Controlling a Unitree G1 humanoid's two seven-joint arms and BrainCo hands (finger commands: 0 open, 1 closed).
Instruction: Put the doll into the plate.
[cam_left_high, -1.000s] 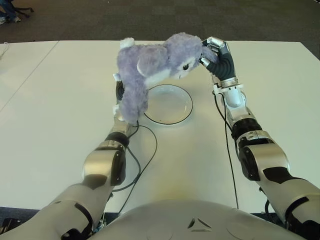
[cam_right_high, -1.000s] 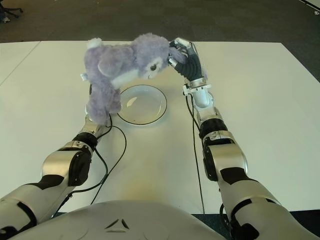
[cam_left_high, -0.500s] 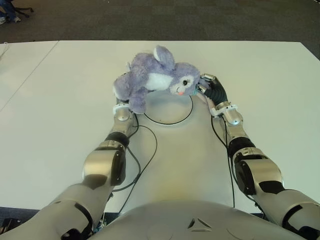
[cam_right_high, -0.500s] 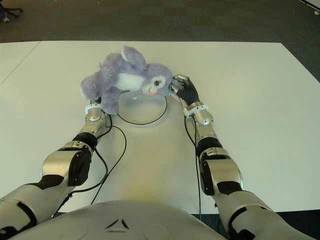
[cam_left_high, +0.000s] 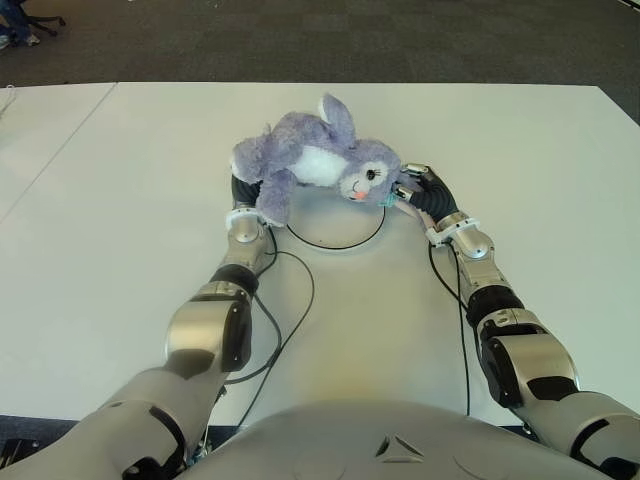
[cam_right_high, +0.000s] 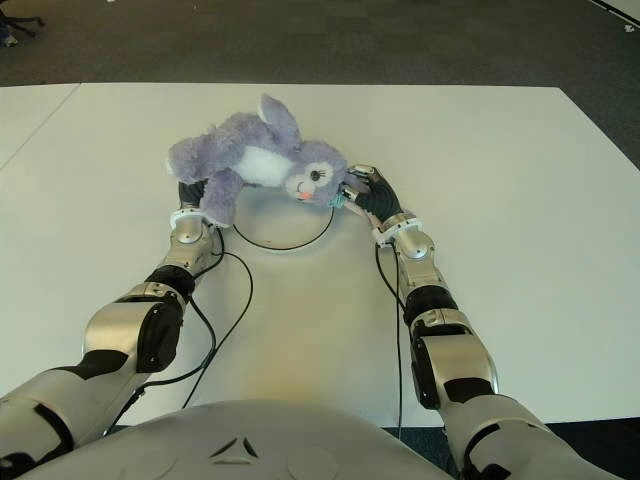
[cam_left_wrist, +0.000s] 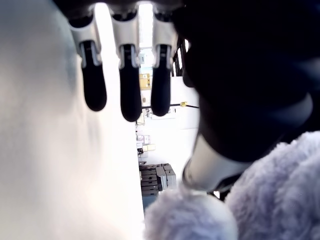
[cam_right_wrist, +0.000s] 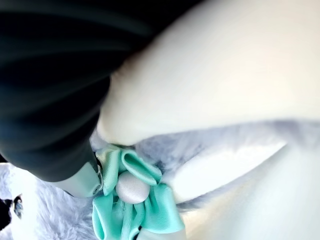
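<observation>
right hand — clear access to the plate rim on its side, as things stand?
Probably not: the right hand is at the doll, whose head covers that side of the plate.

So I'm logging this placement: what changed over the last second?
The right hand brought the doll down from the air onto the plate; it now lies across it, belly up. The left hand's fingers now look open. The plate and table stayed put.

One doll (cam_left_high: 315, 165); one plate (cam_left_high: 335, 240); one table (cam_left_high: 130, 200); two cables (cam_left_high: 285, 320).
</observation>
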